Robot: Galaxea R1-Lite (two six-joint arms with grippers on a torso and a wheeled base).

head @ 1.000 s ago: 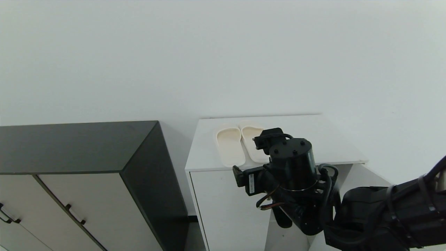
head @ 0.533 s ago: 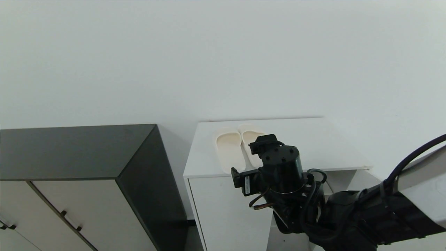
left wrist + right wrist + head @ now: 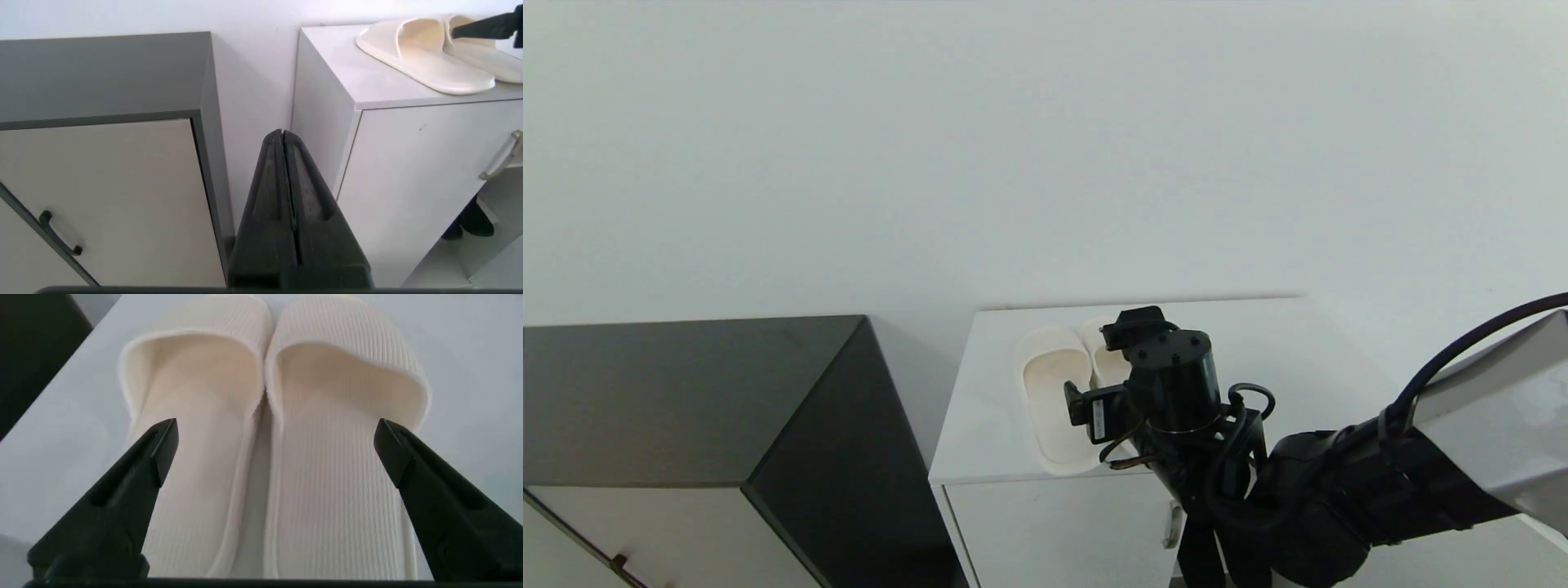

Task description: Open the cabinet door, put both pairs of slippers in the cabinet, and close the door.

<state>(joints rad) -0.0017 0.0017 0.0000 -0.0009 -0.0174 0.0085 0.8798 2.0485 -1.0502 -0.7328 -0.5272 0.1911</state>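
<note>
— Up on the flat top of the white cabinet [image 3: 980, 425], towards its left side, lies the pair of cream ribbed foam slippers [image 3: 1054, 400]; they sit side by side, touching along their inner edges, toes to the wall.
— And the right gripper [image 3: 274, 437]?
— Spread wide, holding nothing; its two black fingers [image 3: 122, 498] stand one over each slipper, so the touching inner edges lie between them, towards the heel ends as far as I can judge.
— Would they be hard to lift?
— I'd guess not; moulded foam like that looks light and a bit springy, with a matt, fine-ribbed skin that shouldn't slip. It's soft enough to squash, though, so a squeeze across both inner edges should press them together and carry them as one; grab only one wall and the other slipper is likely left behind.
— Anything fragile?
— No; a drop would do no harm, I think; the smooth painted top looks slick, so they might slide if nudged.
— The left gripper [image 3: 283, 143]?
— Pressed together, nothing in it; it hangs low before the gap between the white cabinet and the matt dark grey cabinet with pale doors [image 3: 686, 392].
— And the door [image 3: 417, 171]?
— Open or shut, I can't tell for certain; its slim metal bar handle [image 3: 500, 155] shows at the edge, with something dark low down beyond it.
</note>
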